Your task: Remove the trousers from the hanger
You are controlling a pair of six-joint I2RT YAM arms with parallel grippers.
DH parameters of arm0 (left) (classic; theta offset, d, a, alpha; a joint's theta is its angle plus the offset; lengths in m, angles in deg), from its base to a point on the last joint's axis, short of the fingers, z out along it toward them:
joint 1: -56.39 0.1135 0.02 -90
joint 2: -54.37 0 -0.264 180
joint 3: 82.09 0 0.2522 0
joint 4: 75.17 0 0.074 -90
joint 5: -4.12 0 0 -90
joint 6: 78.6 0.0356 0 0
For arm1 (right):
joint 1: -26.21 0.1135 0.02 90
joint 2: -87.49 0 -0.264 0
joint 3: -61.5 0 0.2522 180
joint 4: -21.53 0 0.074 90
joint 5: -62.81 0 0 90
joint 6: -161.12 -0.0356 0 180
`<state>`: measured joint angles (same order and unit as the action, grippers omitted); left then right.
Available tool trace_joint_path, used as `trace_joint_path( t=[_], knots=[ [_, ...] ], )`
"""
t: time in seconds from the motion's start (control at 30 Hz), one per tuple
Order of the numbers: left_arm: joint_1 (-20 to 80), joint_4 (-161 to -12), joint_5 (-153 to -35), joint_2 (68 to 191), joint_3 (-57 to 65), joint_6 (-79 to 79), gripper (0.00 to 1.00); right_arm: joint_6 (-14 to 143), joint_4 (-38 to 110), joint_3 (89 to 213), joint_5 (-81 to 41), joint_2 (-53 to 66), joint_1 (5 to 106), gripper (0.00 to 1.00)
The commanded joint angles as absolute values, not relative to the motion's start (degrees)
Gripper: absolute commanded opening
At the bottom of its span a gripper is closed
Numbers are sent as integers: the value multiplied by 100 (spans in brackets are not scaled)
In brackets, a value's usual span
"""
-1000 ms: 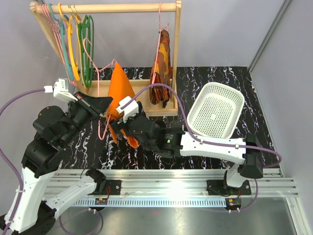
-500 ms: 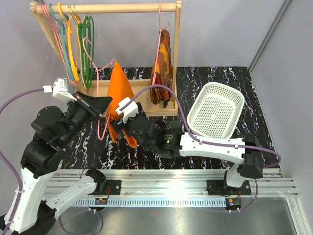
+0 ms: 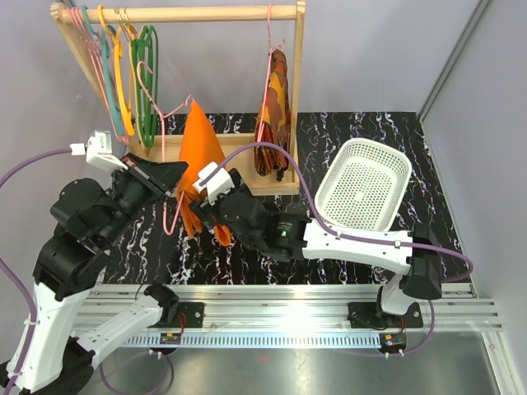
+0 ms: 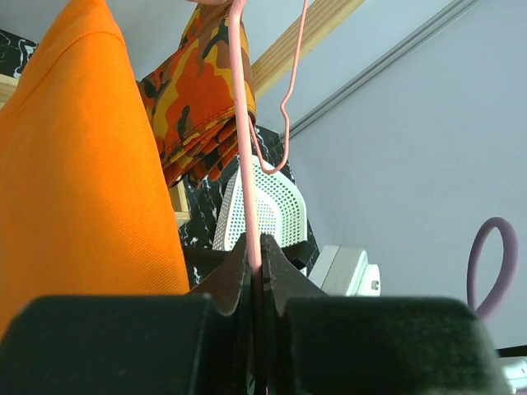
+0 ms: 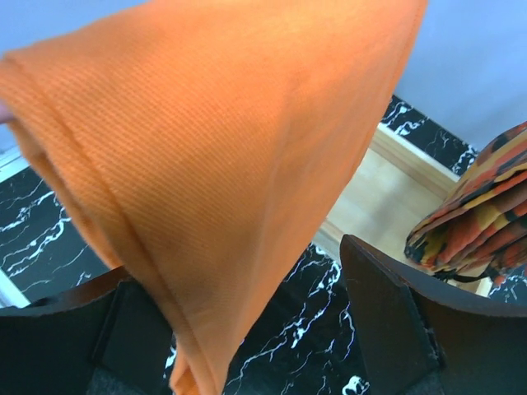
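Note:
The plain orange trousers (image 3: 202, 146) hang folded over the thin pink hanger (image 3: 168, 115), held off the rack above the table. My left gripper (image 3: 176, 191) is shut on the hanger's pink wire (image 4: 244, 164); its jaws pinch the wire (image 4: 254, 255). The trousers fill the left of the left wrist view (image 4: 82, 181). My right gripper (image 3: 202, 216) is open at the trousers' lower end. In the right wrist view the orange cloth (image 5: 214, 164) hangs between my open fingers (image 5: 387, 304), close to the left one; the gripper (image 5: 255, 321) is not closed on it.
A wooden rack (image 3: 296, 99) stands behind, with green, yellow, teal and pink hangers (image 3: 132, 74) at its left. A patterned garment (image 3: 274, 107) hangs at its right on another pink hanger. A white basket (image 3: 362, 197) sits on the black marbled table, right.
My right gripper has moved a little, further around the trousers' lower end. My left gripper and the hanger have barely shifted.

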<state>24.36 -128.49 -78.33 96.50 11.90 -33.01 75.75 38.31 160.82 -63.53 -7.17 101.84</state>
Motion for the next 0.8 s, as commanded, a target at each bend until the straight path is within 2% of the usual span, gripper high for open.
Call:
trace_joint_path(
  t=[0.0, 0.13, 0.37, 0.6, 0.67, 0.7, 0.77],
  knots=[
    [2414, -11285, -7815, 9480, 1517, -3158, 0, 7868, 3205, 16219, -6462, -656, 10118, 83],
    [2414, -11232, -7911, 9471, 1490, -3202, 0, 8149, 2677, 16149, -6183, -629, 10118, 84],
    [2414, -11179, -7911, 9524, 1517, -3237, 0, 8106, 2597, 16526, -5778, -857, 10109, 83],
    [2414, -11214, -8017, 9533, 1587, -3308, 0, 8483, 2386, 16860, -5989, -1069, 10109, 80],
    [2422, -11240, -8078, 9533, 1648, -3308, 0, 8745, 2299, 16896, -5927, -1060, 10118, 78],
    [2414, -11275, -8113, 9533, 1675, -3299, 0, 8851, 2246, 16878, -5805, -1051, 10109, 71],
    [2414, -11319, -8218, 9533, 1762, -3264, 0, 9141, 2158, 16913, -5725, -1060, 10109, 63]
  ],
)
